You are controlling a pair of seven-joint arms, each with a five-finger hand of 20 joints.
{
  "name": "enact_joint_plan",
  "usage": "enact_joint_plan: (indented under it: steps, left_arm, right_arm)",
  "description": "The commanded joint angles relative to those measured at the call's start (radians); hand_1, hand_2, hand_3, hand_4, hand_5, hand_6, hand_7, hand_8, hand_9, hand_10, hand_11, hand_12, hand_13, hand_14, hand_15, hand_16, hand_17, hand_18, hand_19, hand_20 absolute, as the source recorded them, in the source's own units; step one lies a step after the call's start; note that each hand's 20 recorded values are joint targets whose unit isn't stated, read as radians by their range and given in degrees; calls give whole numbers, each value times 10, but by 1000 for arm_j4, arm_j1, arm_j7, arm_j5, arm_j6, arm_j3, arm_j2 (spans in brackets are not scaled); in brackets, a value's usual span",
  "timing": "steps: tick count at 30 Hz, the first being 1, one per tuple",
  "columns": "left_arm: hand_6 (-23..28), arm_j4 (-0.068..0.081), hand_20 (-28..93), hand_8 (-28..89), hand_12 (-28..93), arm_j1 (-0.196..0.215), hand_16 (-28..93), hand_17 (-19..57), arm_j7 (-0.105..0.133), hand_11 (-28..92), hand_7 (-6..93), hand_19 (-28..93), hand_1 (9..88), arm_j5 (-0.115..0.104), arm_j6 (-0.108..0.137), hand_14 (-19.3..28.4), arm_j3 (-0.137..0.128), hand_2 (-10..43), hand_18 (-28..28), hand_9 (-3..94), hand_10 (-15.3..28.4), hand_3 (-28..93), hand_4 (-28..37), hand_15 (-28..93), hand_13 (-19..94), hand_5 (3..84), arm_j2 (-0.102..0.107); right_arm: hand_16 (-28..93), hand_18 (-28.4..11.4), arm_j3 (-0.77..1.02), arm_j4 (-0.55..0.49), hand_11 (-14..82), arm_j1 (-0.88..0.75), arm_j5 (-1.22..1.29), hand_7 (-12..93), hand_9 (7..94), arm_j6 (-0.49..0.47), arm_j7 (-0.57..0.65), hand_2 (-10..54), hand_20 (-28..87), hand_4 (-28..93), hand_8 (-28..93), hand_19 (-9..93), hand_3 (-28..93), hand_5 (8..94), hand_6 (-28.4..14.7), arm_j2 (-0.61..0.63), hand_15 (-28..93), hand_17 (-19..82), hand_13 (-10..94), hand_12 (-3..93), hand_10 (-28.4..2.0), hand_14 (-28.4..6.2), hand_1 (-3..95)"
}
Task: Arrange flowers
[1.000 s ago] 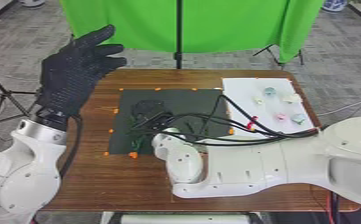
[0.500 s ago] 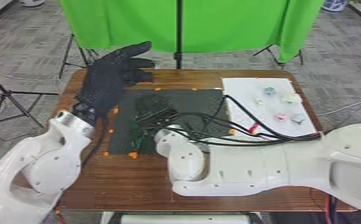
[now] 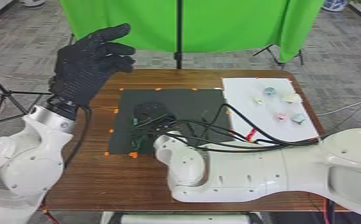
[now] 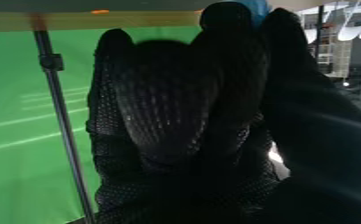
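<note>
Alt: robot at brown worktop (image 3: 114,187), small flowers (image 3: 292,98) on R.
R hand (image 3: 152,112) is hanging over dark mat (image 3: 172,95), grip can't be told; pastel flowers are lying on white sheet (image 3: 247,90); L hand (image 3: 83,70) is hovering near L edge, loosely closed; green curtain (image 3: 128,25) in bkgd.

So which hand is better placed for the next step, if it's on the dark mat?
Right, I'd judge: the right hand is over the dark mat, while the left hand is raised near the table's left edge.
</note>
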Motion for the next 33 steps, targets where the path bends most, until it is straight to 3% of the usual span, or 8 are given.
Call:
enact_joint_plan:
  steps: [1,7,14,20,23,27,31,33]
  left_arm:
    - [99,-14,865,-149,55,46,-278,-107,6,475,257,246,227,16,71,284,-28,77,284,395,249,803,-282,810,397,385,35]
    - [104,-12,822,-146,60,51,-279,-128,1,475,257,259,227,11,71,284,-26,75,284,399,259,805,-282,818,397,391,34]
    - [99,-9,900,-162,56,54,-277,-122,-4,505,283,255,228,6,75,284,-24,75,284,405,254,807,-283,852,414,391,35]
    - [104,-31,881,-161,57,124,-260,-158,-5,512,287,217,229,3,101,284,-74,76,284,406,273,808,-283,867,403,394,45]
    - [111,-56,789,-153,70,194,-230,-186,-2,498,281,200,230,2,127,284,-130,78,284,409,283,808,-283,860,379,397,52]
    - [121,-123,681,-134,97,393,-264,-187,141,442,254,190,232,-4,198,284,-258,79,284,415,284,806,-283,834,328,404,96]
    - [133,-194,509,-104,145,614,-282,-187,244,323,197,303,233,3,283,284,-389,80,282,412,284,797,-276,692,232,412,89]
    - [135,-203,439,-95,150,646,-282,-182,253,287,179,362,232,-4,292,284,-407,79,277,405,284,795,-272,636,207,410,77]
  right_arm:
    - [262,-155,8,-11,435,16,-12,221,937,10,-17,-95,-108,-283,24,917,619,907,119,3,513,457,937,166,-34,-3,501]
    - [266,-150,33,-23,430,-10,-10,230,937,-4,-33,-95,-104,-283,20,912,561,896,122,4,507,453,937,168,-30,1,528]
    - [278,-147,51,-24,412,-26,-15,256,937,-25,-39,-84,-91,-283,-15,904,233,849,137,3,490,451,937,176,-22,4,660]
    - [277,-144,54,-23,411,-32,-18,269,937,-13,-44,-63,-86,-263,-31,900,172,827,133,3,490,450,937,174,-16,8,655]
    - [277,-142,48,-29,408,-25,-13,275,937,-13,-53,-53,-86,-257,-34,899,172,816,132,3,489,449,937,174,-14,9,645]
    - [287,-142,-56,-32,380,106,43,319,937,48,-71,-50,-77,-281,-77,892,270,766,120,-19,479,438,930,185,-16,7,603]
    - [264,-152,-75,-41,326,154,124,316,929,47,-170,-57,-40,-282,-100,873,477,684,85,-20,509,396,888,210,-30,-6,474]
    - [250,-162,-51,-68,326,143,140,282,910,2,-189,-52,-12,-283,-130,858,585,654,74,4,529,370,864,212,-46,-15,395]
